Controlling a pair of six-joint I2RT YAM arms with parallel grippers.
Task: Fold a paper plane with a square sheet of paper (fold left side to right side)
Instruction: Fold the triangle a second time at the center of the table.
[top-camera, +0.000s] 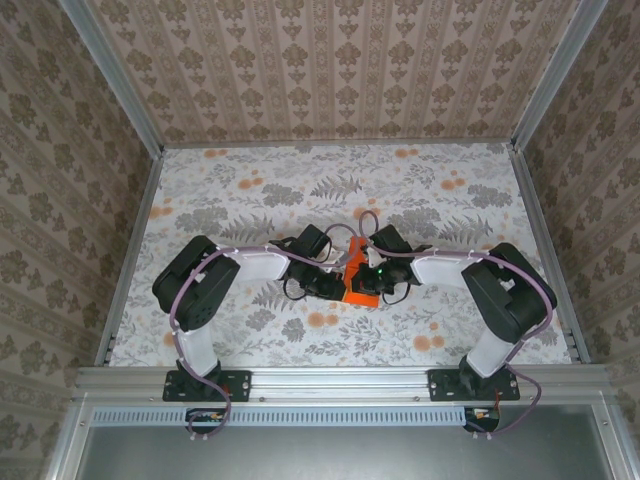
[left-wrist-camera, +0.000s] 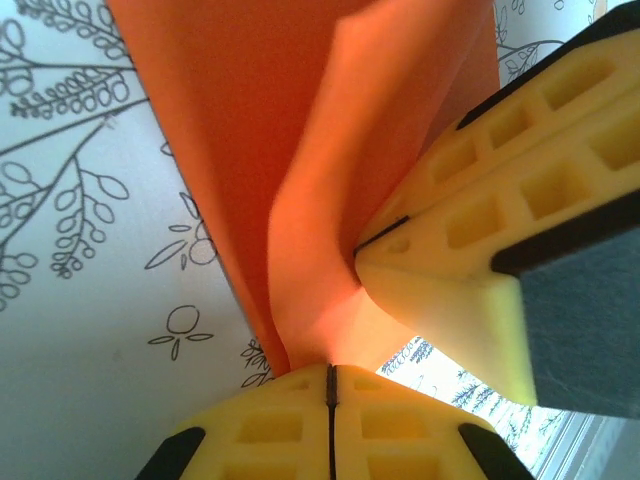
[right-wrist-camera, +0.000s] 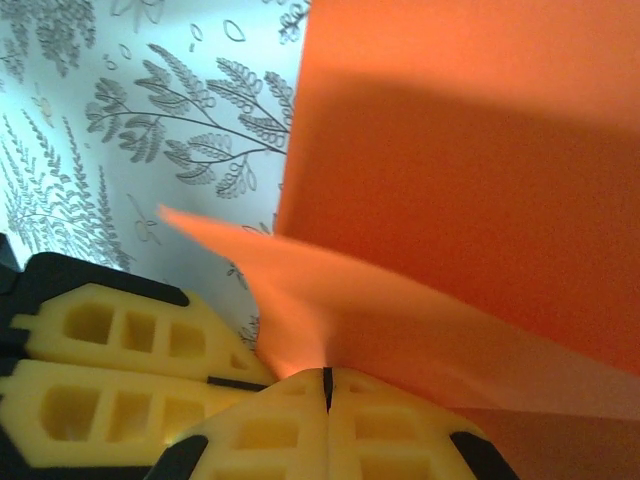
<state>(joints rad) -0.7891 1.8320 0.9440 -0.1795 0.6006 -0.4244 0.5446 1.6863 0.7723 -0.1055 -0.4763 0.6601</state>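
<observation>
Centre of the table (top-camera: 250, 200): left gripper (left-wrist-camera: 331, 372) and right gripper (right-wrist-camera: 327, 378) meet tip to tip, each pinching a lifted flap of the square sheet of paper (left-wrist-camera: 230, 130); opposing pulls could tear it or skew the crease

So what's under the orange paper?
The leafy printed table cover shows all around the orange paper. Whatever lies right beneath the sheet is covered, so I can't tell.

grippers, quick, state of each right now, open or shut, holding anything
Left gripper: shut, pinching a fold of the thin bright orange paper sheet.
Right gripper: shut, pinching the same sheet's raised flap.
</observation>
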